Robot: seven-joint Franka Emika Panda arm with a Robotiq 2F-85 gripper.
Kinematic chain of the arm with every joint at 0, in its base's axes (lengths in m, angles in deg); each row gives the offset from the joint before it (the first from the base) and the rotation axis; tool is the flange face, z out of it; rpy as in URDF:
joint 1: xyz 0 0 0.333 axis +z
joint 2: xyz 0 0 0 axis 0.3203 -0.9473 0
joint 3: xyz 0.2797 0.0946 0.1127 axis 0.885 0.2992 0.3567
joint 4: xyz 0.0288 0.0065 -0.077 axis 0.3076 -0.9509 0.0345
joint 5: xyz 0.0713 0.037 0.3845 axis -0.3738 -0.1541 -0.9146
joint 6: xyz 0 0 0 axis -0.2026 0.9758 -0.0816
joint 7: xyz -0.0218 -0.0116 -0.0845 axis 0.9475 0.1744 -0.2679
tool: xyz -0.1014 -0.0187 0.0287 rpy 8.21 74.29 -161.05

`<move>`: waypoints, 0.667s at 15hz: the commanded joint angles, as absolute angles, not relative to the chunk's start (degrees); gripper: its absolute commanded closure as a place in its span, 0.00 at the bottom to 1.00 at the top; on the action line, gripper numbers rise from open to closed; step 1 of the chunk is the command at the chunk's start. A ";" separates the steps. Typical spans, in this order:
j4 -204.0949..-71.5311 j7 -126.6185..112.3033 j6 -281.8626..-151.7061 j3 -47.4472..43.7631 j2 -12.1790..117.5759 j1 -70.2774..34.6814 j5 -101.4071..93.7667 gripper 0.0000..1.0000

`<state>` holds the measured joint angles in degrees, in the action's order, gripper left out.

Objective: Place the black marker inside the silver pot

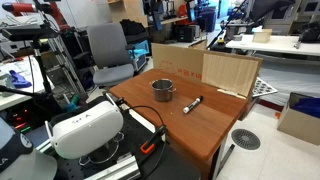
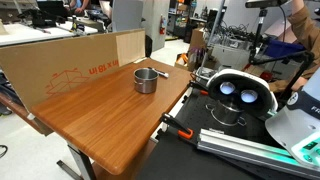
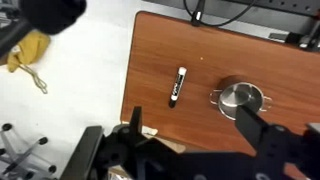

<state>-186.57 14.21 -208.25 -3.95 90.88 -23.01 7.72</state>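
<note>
The black marker (image 3: pixel 179 86) lies flat on the wooden table (image 3: pixel 160 50), left of the silver pot (image 3: pixel 241 99) in the wrist view. In an exterior view the marker (image 1: pixel 193 104) lies a short way from the pot (image 1: pixel 163 90). The pot (image 2: pixel 146 79) also shows in both exterior views; I can make out the marker beside it. My gripper (image 3: pixel 195 135) is open and empty, high above the table, with its two dark fingers framing the table's near edge. It touches neither the marker nor the pot.
A cardboard sheet (image 1: pixel 180 60) and a wooden panel (image 1: pixel 232 73) stand along one table edge; the cardboard also shows in an exterior view (image 2: pixel 70 65). An office chair (image 1: pixel 110 55) stands beyond the table. Orange clamps (image 2: pixel 178 130) grip the table edge by the robot base.
</note>
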 commanded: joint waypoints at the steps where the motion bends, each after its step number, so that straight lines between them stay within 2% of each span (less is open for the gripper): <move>1: -186.39 14.15 -208.08 -4.14 90.90 -22.78 7.77 0.00; 10: -186.56 13.56 -211.61 -4.40 89.38 -22.84 7.78 0.00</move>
